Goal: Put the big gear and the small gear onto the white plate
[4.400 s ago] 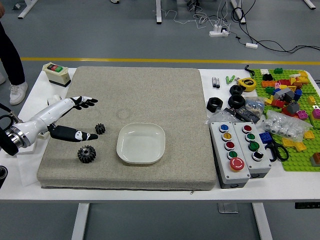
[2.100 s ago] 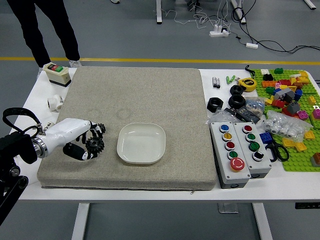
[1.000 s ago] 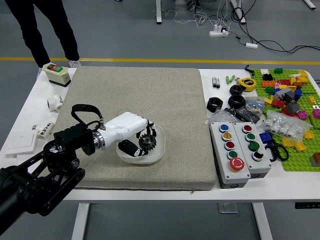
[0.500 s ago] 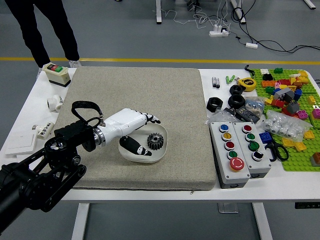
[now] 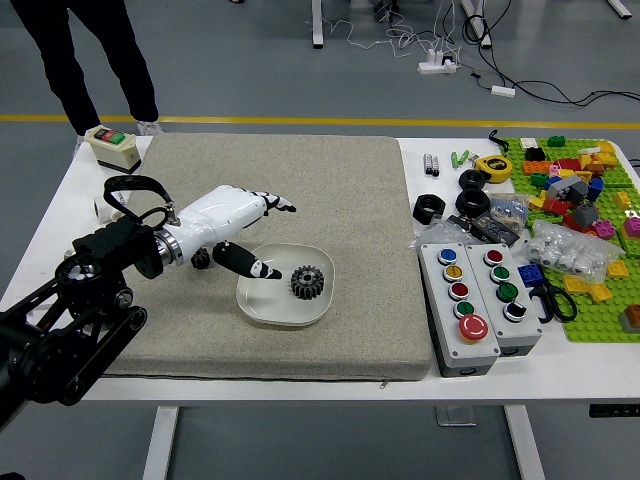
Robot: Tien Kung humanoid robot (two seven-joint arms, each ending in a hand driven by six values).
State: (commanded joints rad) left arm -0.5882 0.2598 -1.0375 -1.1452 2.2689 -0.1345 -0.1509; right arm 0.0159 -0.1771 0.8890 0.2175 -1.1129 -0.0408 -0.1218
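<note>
Well, the big black spur gear [image 5: 307,282] sits inside the shallow white plate [image 5: 262,306], toward 3 o'clock from its middle, its round face up and its short axle line close to upright. The plate lies on the grey-beige pad [image 5: 360,200]. The left hand [image 5: 222,215] points to about 3 o'clock, well open, thumb and fingers apart, with nothing in its grasp; its thumb tip overlaps the plate's 11 o'clock part, contact unclear. The small black gear [image 5: 201,258] is on the pad, at the plate's 10 o'clock, partly hidden
</note>
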